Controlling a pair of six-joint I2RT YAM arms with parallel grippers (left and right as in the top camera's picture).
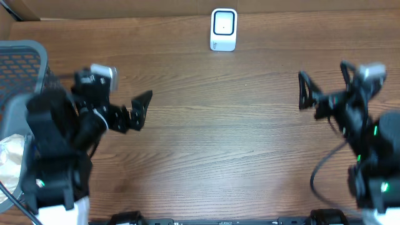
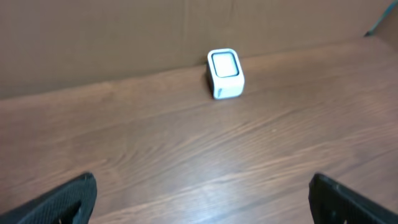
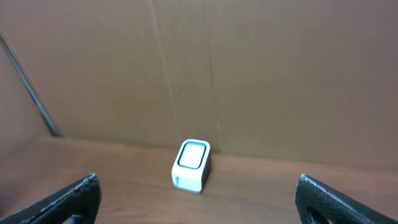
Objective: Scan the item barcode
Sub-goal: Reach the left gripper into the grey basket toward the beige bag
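Basket point(image 1: 25, 62) comes first on my screen: a grey mesh one, far to the left of the scanner point(image 1: 224, 29) and much nearer my side of the table point(image 1: 206, 162). A white packet point(image 1: 11, 156), crinkled and blurred, lies in its near end. I judge that to be the item to scan, though no barcode can be made out on it.

Next along, my left gripper point(image 2: 202, 186) hangs over bare wood, left of the scanner and well short of it. Its jaws are spread as wide as they go, with nothing between them. Its camera looks toward the scanner rather than the basket, so I judge the pick has not begun. To do it well I would swing that arm over the basket and come down on the white packet with the jaws wide. I would take it by an edge so the printed face is left uncovered. Soft wrap will probably crumple, so a light pinch near a seam seems safer than a grab across the middle.

The scanner stands against the cardboard wall point(image 3: 261, 74), its dark-rimmed window tilted up and toward the arms. I would present the code flat, close in front of that window, turning the packet slowly if nothing reads.

On the far side, my right gripper point(image 3: 199, 186) hangs right of the scanner, about as far back from it, likewise wide open and empty. I would hold it out of the way unless the packet needs flattening.
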